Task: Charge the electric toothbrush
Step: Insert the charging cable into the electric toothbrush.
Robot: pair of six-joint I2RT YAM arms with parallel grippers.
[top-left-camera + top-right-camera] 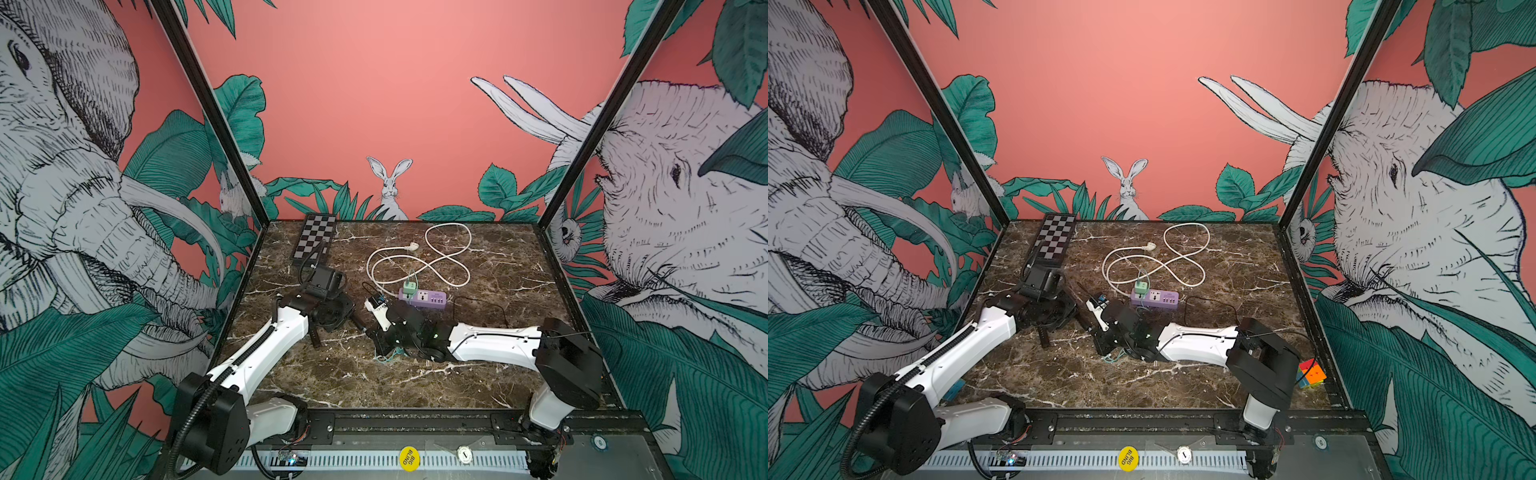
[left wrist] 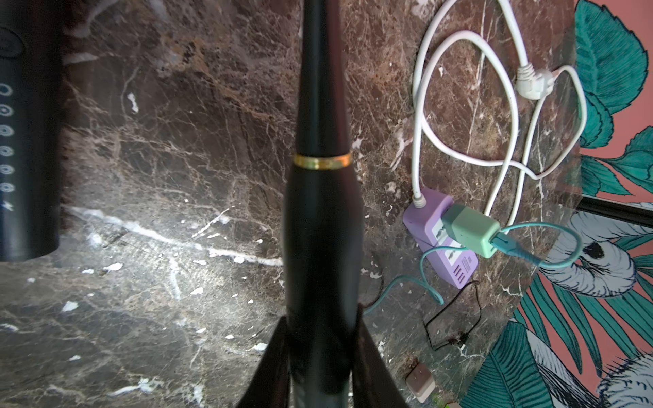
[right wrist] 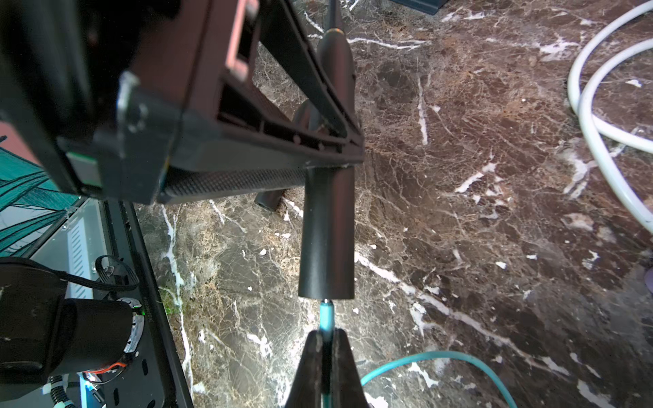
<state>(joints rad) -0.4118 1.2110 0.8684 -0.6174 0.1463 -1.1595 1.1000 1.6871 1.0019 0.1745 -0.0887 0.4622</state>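
**Toothbrush charging bench: items as found**

- One table (image 1: 415, 386), dark veined marble, carried everything.
- One chessboard (image 1: 313, 241) lay at the far left corner.
- One white cord (image 1: 449, 253) lay looped at the back and ran into the power strip (image 1: 423, 298).
- The left end effector (image 2: 321, 353) was closed partway around the handle of the electric toothbrush (image 3: 327, 240).
- The right end effector (image 3: 327, 337) was pinched shut on the plug of the teal cable (image 3: 434, 356).
- The electric toothbrush was black with a gold ring. It sat near the table's middle, between both end effectors and in front of the power strip.
- The power strip was purple and carried one green adapter (image 1: 409, 287).
- The teal cable's plug tip met the toothbrush's butt end; whether it was seated could not be told.
- One colour cube (image 1: 1311, 372) sat by the right edge.
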